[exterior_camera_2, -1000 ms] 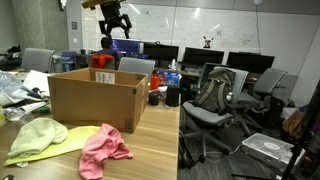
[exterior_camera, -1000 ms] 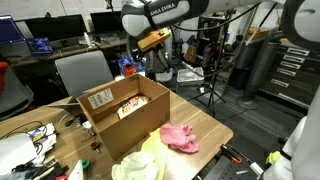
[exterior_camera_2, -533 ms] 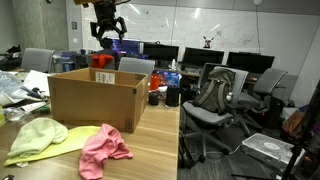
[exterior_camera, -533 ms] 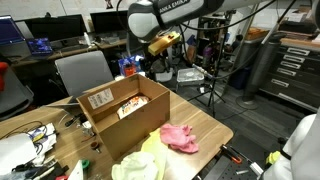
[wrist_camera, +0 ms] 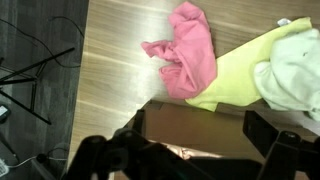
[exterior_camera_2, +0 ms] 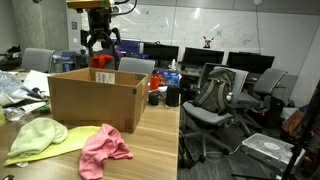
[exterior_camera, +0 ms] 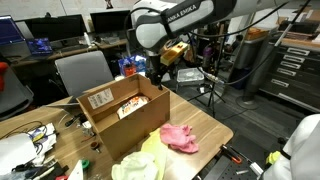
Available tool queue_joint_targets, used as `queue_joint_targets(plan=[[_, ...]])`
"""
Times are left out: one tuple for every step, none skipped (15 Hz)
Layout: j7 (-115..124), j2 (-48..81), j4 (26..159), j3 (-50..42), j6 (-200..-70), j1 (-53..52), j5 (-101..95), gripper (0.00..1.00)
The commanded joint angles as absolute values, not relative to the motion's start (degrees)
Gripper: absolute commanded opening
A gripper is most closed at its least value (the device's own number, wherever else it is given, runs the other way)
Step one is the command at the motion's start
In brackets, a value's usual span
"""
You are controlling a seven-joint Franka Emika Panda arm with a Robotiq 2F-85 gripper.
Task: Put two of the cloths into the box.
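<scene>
On the wooden tabletop (exterior_camera_2: 152,148), a yellow-green cloth (exterior_camera_2: 35,135) lies at 7 o'clock of the open cardboard box (exterior_camera_2: 90,100), a pink cloth (exterior_camera_2: 103,148) at 5 o'clock, both outside it; at 12 o'clock above the box, the pincer (exterior_camera_2: 101,48) hangs released, empty.

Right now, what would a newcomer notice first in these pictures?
The open cardboard box in the middle of the wooden table, with the claw hanging open above it. Next, the bright pink cloth crumpled on the table beside the box, against a yellow-green cloth.
</scene>
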State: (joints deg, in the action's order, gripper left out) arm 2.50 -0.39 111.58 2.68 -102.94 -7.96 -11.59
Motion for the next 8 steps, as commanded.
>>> queue_joint_targets(plan=[[-1.63, -3.33, 116.68, 3.69, -102.68, -6.96, -9.57, 1.00], [-2.63, -3.43, 118.07, 3.77, -103.14, -7.01, -8.88, 1.00], [-3.37, -3.53, 119.01, 3.84, -103.33, -7.03, -8.66, 1.00], [-4.22, -3.42, 120.26, 4.04, -104.10, -7.18, -8.24, 1.00], [-4.70, -3.33, 121.20, 4.21, -104.65, -7.26, -8.02, 1.00], [-5.47, -3.14, 122.01, 4.45, -104.81, -7.38, -7.68, 1.00], [-5.57, -3.07, 122.91, 4.79, -105.46, -7.54, -7.68, 1.00], [-6.04, -3.07, 123.70, 5.15, -106.06, -7.70, -7.14, 1.00]])
